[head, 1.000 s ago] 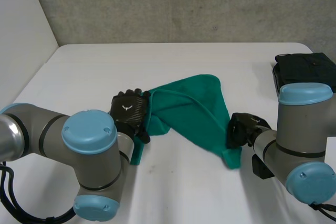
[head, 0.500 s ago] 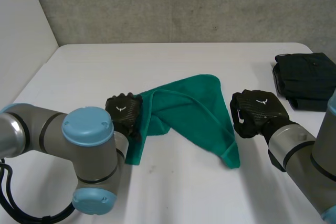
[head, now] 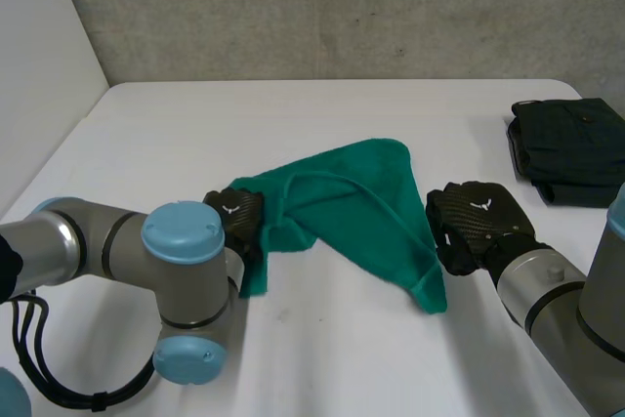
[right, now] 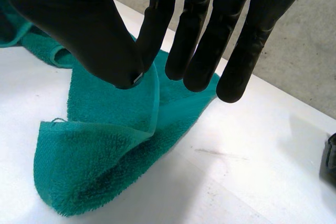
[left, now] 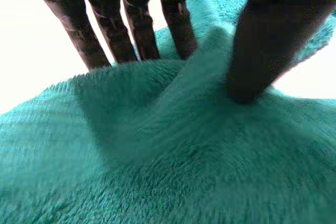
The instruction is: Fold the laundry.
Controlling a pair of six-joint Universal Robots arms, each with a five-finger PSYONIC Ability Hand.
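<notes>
Lower left of the head view: left hand has slid a little toward us over the last half second and sits on the left corner of the green towel. Lower right: right hand was at the towel's right edge and has now risen clear of it, a little up from the near corner. We read that as the right hand not gripping the towel, with the fold not yet made. The towel lies rumpled at frame centre.

The head view hides the left grasp behind the back of the hand. The left wrist view fills that in: a ridge of towel is squeezed between straight fingers and the thumb. In the right wrist view, thumb and first finger hover over the towel, while the other fingers are straight and free.

At the far right of the white table, a dark folded garment lies well apart from the towel.
</notes>
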